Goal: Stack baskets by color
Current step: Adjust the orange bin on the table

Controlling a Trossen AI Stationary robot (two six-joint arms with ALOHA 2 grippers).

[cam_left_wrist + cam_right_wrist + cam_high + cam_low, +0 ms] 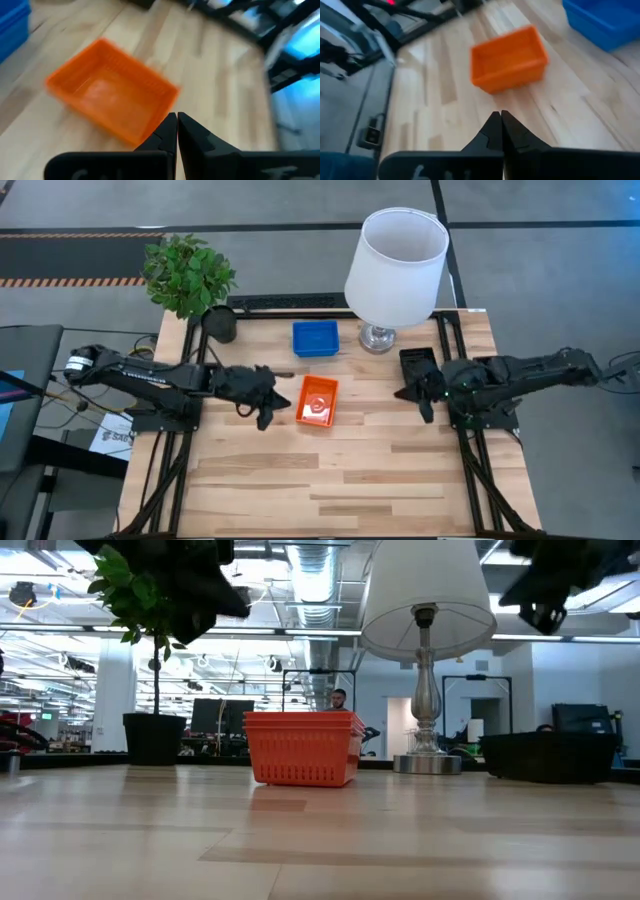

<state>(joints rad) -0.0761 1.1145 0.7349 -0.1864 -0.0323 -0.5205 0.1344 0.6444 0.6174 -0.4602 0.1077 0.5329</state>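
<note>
An orange basket (pixel 318 401) with mesh walls sits mid-table between the closed, empty left gripper (pixel 268 418) and right gripper (pixel 424 402); blue basket (pixel 315 338) behind, black basket (pixel 417 364) partly hidden.

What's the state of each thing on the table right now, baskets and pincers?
Orange basket stack: upright at table centre, ungripped.
Blue basket stack: upright behind the orange, ungripped.
Black basket stack: upright by the lamp, ungripped.
Left pincer: shut, empty, beside the orange stack.
Right pincer: shut, empty, beside the black stack.
Lamp: upright.
</note>
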